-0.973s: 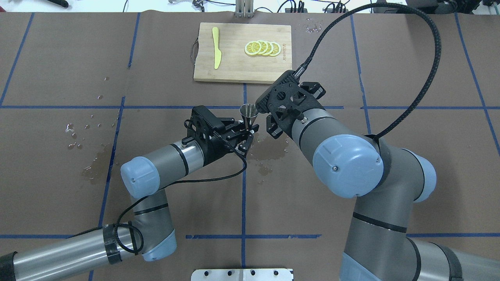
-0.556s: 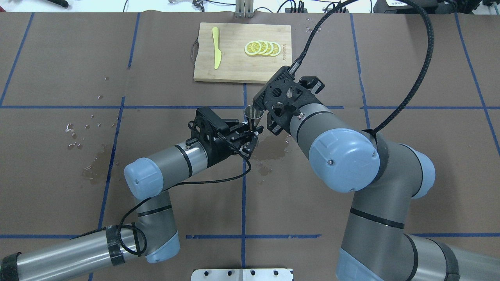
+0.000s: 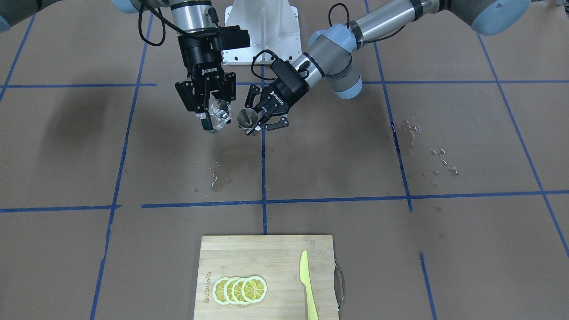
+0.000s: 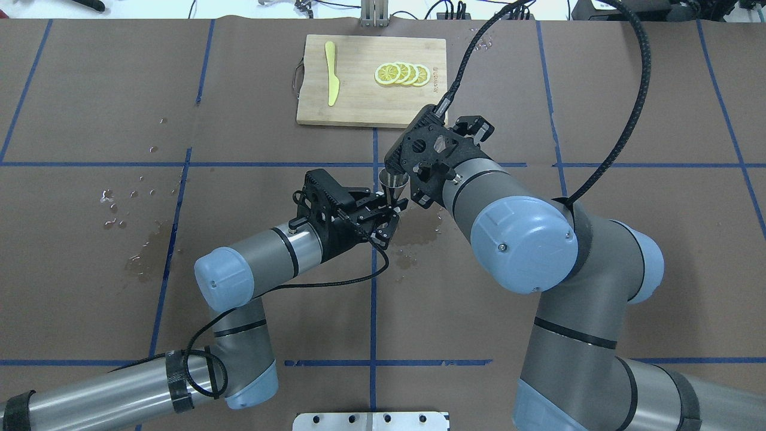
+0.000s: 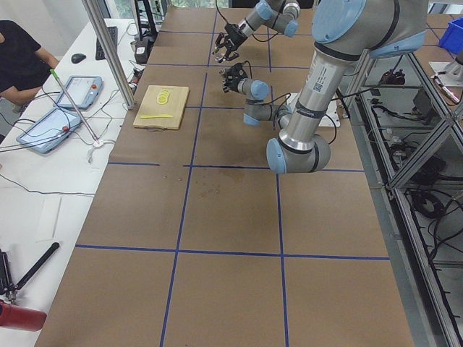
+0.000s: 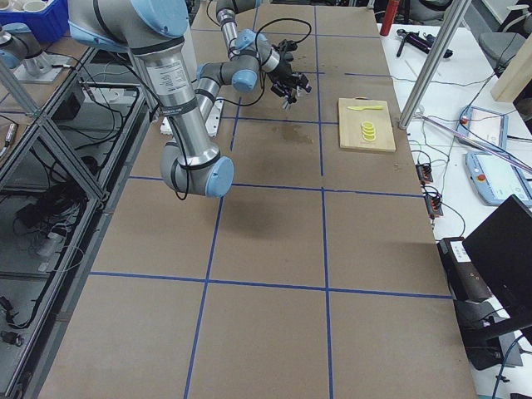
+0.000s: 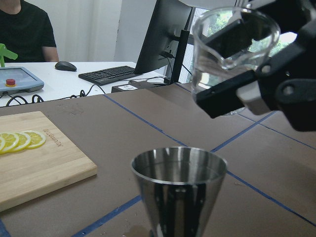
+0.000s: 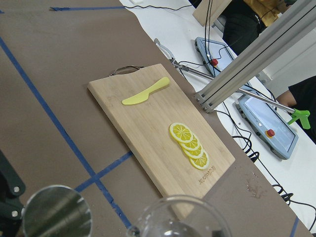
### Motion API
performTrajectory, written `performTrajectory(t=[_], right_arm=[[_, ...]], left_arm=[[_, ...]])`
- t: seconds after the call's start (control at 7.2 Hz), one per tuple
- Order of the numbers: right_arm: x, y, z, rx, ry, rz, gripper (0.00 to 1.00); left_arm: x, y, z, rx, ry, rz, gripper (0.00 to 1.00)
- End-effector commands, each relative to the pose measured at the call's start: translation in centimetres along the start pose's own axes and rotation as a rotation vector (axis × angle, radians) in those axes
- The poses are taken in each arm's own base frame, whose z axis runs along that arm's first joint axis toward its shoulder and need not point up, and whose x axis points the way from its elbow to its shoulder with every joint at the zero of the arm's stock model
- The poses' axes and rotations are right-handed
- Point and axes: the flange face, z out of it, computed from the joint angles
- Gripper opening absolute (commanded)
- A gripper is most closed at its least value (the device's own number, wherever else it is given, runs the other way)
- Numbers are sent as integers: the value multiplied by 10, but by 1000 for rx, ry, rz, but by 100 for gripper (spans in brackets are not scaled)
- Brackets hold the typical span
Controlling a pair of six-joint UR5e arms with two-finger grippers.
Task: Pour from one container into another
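Exterior front-facing view: both arms are raised over the middle of the bench (image 3: 400, 249), and their pincers are close to each other. The left pincer (image 3: 258, 119) pinches a steel cup (image 3: 246, 118) of cone shape by its lower part. The cup stands upright with its mouth up, above the bench surface. The right pincer (image 3: 216, 117) points downward and is pressed on a clear glass (image 3: 221, 119), which is tilted. In the left wrist-mounted view the glass is higher than the steel cup and to one side of it. The two are near but apart, and its rim leans over toward the cup's side. I cannot tell how much liquid is in either one. Below the pincers there is a dark wet patch (image 3: 218, 180) on the brown paper. Far from them lies a wooden cutting board (image 3: 266, 266), with lemon slices (image 3: 240, 290) in a row and a yellow knife (image 3: 307, 284) on it.
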Motion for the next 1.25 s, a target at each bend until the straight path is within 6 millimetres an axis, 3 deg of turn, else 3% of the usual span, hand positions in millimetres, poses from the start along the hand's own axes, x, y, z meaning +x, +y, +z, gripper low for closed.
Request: performTrajectory(t=[0.0,0.42,0.83,1.11], right_arm=[[0,0,0,0,1,-32,0],[-1,1,5,-6,12,-86,0],[-12,-30,10,-13,28,-101,0],[-10,-32,10,-14,53,-164,0]], left_arm=[[2,2,1,-3,0,3,0],[6,-1,2,4,5,0,0],[7,-1,2,5,6,0,0],[6,-1,2,6,4,0,0]])
